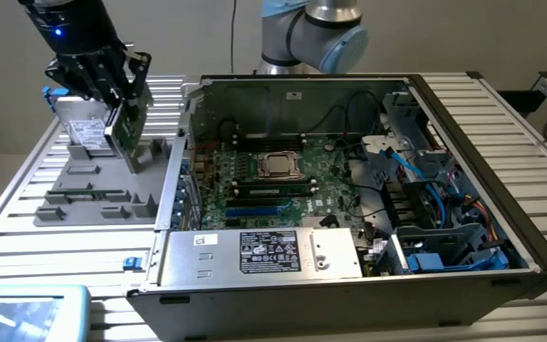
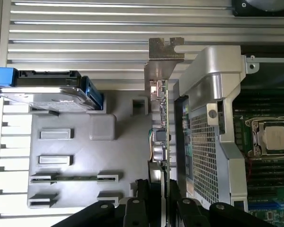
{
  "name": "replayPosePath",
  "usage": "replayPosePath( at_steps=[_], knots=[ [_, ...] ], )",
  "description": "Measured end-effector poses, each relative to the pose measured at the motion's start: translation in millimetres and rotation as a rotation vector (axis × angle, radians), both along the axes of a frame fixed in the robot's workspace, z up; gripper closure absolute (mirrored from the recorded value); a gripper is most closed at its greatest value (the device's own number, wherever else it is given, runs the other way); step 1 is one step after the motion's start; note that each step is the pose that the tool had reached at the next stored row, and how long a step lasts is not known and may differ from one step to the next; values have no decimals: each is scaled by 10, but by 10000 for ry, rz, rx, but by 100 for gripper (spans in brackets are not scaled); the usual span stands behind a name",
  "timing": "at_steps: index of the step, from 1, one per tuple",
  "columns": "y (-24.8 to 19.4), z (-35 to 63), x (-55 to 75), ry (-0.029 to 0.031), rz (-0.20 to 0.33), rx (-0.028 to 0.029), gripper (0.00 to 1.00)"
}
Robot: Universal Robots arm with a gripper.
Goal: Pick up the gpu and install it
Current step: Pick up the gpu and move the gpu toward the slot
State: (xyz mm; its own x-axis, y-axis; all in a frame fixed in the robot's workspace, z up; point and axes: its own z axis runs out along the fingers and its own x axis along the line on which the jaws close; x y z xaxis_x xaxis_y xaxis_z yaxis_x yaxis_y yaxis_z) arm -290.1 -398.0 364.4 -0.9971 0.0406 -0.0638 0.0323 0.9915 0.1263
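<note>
Gripper (image 1: 120, 92) is clamped on the gpu (image 1: 129, 130), a thin green circuit card with a metal end bracket. It's held on edge over the grey moulded parts tray (image 1: 83, 203) on the slatted aluminium bench (image 1: 17, 221). Can't tell if the card's lower end is clear of the tray slots. A silver hard drive with a white label (image 1: 87, 132) stands just beside it. The open black PC case (image 1: 330, 310) is to the exterior view's right, and its perforated metal side wall (image 2: 203, 151) stands between the card and the green motherboard (image 1: 283, 178).
</note>
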Motion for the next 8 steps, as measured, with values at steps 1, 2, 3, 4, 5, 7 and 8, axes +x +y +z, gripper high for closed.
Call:
replayPosePath(
  at_steps=[1, 2, 3, 4, 5, 7, 8],
  knots=[
    [-10, 45, 18, 15, 0, 0, 72],
    [-19, 91, 38, 32, 0, 0, 72],
    [-28, 136, 56, 47, 0, 0, 72],
    [-38, 181, 75, 63, 0, 0, 72],
    [-49, 226, 97, 77, 0, 0, 72],
    [-72, 316, 148, 109, 0, -1, 72],
    [-85, 362, 176, 126, -1, 0, 72]
  ],
)
